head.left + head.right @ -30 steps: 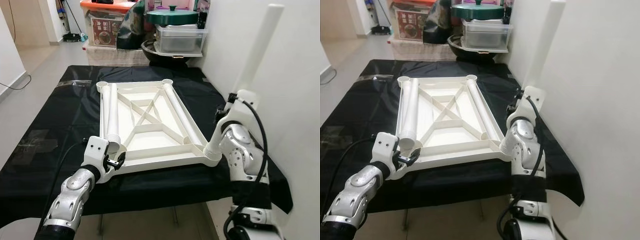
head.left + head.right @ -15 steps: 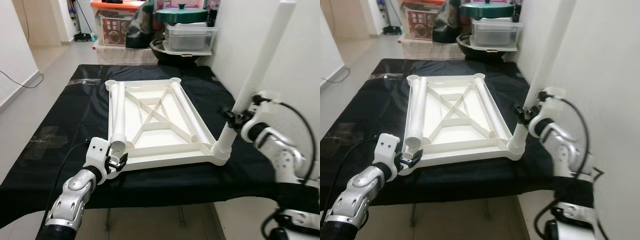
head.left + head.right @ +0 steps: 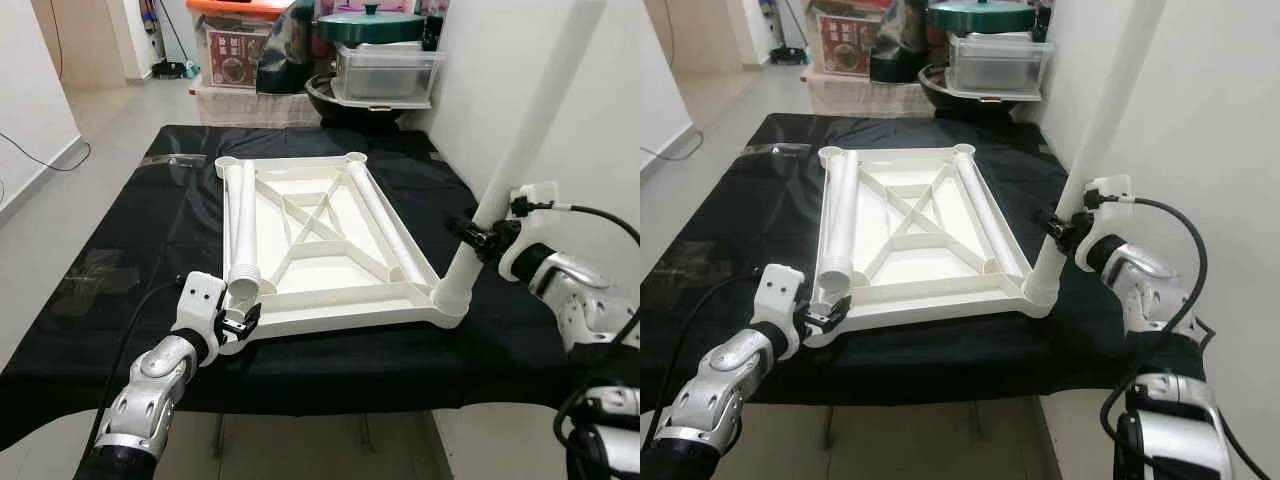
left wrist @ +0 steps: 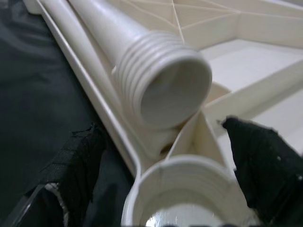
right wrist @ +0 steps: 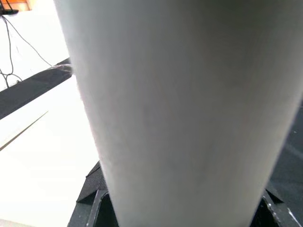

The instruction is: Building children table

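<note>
I see the white table top [image 3: 320,240] lying upside down on the bench [image 3: 130,250], which has a black cloth over it. My right end effector [image 3: 482,236] is clenched around a tall white leg [image 3: 520,150]. That leg stands up, tilted a little, with its bottom end in the corner socket [image 3: 450,300] just below my right end effector. In the right wrist view the leg [image 5: 180,109] is very close and covers most of what I can see. My left end effector [image 3: 236,326] is at the other near corner of the table top. Its fingers [image 4: 265,175] are spread, one on each side of the round empty socket [image 4: 184,189], and they grip nothing. Just past that socket lies a loose leg [image 4: 156,80] with a ribbed end, resting inside the table top along its edge. Another loose leg [image 3: 385,225] lies along the right edge, closer to my right end effector
</note>
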Robot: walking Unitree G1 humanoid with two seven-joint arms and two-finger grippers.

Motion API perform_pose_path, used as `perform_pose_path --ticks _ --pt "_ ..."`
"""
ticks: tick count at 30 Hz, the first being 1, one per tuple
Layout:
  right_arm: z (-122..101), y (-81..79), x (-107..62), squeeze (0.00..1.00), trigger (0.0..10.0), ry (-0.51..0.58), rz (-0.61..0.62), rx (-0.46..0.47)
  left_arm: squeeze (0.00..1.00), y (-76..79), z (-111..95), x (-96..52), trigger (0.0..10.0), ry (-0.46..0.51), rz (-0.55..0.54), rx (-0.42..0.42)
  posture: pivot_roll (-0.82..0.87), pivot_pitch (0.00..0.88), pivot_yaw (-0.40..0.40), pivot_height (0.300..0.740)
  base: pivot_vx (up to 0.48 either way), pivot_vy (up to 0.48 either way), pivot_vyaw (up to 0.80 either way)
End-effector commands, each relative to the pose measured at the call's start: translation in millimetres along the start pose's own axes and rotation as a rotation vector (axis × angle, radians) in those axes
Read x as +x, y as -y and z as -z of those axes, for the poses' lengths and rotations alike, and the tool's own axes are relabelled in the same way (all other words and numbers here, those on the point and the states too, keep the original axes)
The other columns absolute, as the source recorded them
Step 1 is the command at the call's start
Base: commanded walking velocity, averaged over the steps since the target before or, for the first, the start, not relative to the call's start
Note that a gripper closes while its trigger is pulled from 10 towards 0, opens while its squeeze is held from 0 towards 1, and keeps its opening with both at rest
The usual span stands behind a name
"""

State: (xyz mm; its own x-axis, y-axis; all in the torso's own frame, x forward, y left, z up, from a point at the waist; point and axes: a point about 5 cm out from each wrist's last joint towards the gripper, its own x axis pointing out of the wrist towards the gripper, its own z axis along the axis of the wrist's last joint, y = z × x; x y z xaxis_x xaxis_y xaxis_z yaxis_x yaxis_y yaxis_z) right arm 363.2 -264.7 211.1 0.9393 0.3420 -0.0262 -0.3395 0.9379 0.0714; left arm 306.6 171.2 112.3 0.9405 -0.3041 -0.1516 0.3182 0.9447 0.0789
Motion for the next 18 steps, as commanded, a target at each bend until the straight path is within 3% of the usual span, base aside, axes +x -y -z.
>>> perform_pose_path --ticks 1,4,6,8,9,10,11,12,13,15,16,18 --pt "-4 5.4 1.9 0.00 0.0 -0.001 0.060 0.012 0.00 -1.8 3 -2.9 10.0 -0.011 -0.009 0.008 0.04 0.000 -0.116 0.740 0.000 0.000 0.00" --pt "1 12.9 1.5 0.00 0.0 -0.040 0.204 0.017 0.00 -1.5 4 -3.6 10.0 -0.012 -0.010 0.006 0.03 0.000 -0.116 0.740 0.000 0.000 0.00" --pt "1 12.9 1.5 0.00 0.0 -0.040 0.204 0.017 0.00 -1.5 4 -3.6 10.0 -0.012 -0.010 0.006 0.03 0.000 -0.116 0.740 0.000 0.000 0.00" --pt "19 24.8 -2.2 0.00 0.0 -0.104 0.549 0.099 0.00 -0.3 6 -3.7 10.0 -0.016 -0.008 0.005 0.03 0.000 -0.114 0.740 0.000 0.000 0.00" --pt "34 6.9 1.6 0.00 0.0 -0.117 0.683 0.141 0.00 0.9 7 -2.9 10.0 -0.017 -0.005 0.004 0.03 0.000 -0.105 0.740 0.000 0.000 0.00" --pt "34 6.9 1.6 0.00 0.0 -0.117 0.683 0.141 0.00 0.9 7 -2.9 10.0 -0.017 -0.005 0.004 0.03 0.000 -0.105 0.740 0.000 0.000 0.00" --pt "44 -6.7 1.6 0.00 0.0 -0.126 0.773 0.172 0.00 1.7 7 -2.5 10.0 -0.018 -0.002 0.003 0.03 0.000 -0.101 0.740 0.000 0.000 0.00" --pt "50 -30.5 5.8 0.00 0.0 -0.131 0.768 0.213 0.00 2.3 7 -2.1 10.0 -0.020 0.001 0.004 0.03 0.000 -0.091 0.740 0.000 0.000 0.00" --pt "50 -30.5 5.8 0.00 0.0 -0.131 0.768 0.213 0.00 2.3 7 -2.1 10.0 -0.020 0.001 0.004 0.03 0.000 -0.091 0.740 0.000 0.000 0.00" --pt "49 -82.8 19.2 0.00 0.0 -0.120 0.670 0.214 0.00 2.9 8 -1.4 10.0 -0.027 0.013 0.016 0.01 0.000 -0.096 0.740 0.000 0.000 0.00" --pt "46 -99.0 23.1 0.00 0.0 -0.114 0.636 0.208 0.00 3.0 8 -1.1 10.0 -0.029 0.019 0.023 0.01 0.000 -0.096 0.740 0.000 0.000 0.00" --pt "44 -106.4 25.0 0.00 0.0 -0.110 0.623 0.201 0.00 3.0 8 -0.9 10.0 -0.031 0.022 0.027 0.01 0.000 -0.096 0.740 0.000 0.000 0.00"
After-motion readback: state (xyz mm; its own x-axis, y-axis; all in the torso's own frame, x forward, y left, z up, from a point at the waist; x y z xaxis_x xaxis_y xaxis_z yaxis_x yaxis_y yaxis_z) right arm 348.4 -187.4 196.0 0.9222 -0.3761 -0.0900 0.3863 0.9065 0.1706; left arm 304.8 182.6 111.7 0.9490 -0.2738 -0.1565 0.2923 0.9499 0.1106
